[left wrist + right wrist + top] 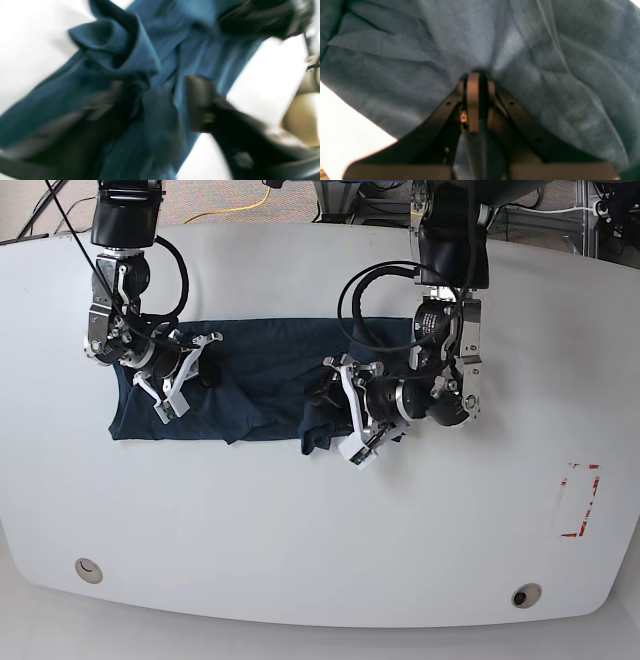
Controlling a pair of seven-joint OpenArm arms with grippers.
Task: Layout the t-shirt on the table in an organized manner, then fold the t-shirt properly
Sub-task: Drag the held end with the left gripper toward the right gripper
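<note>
The dark navy-teal t-shirt (265, 370) lies wrinkled and bunched in a wide strip across the far middle of the white table (300, 520). My right gripper (200, 373) holds the shirt's left part. In the right wrist view that gripper (475, 73) is shut, and the t-shirt (420, 50) is pinched at its tips and gathers into creases there. My left gripper (325, 402) hovers at the shirt's right front edge. In the blurred left wrist view its fingers (197, 100) stand apart, so the gripper (152, 97) is open over a raised fold of the t-shirt (120, 50).
A red dashed rectangle mark (578, 500) sits near the table's right edge. Two round grommet holes (88, 569) (526, 594) lie along the front. Cables (240, 205) and both arm bases stand beyond the far edge.
</note>
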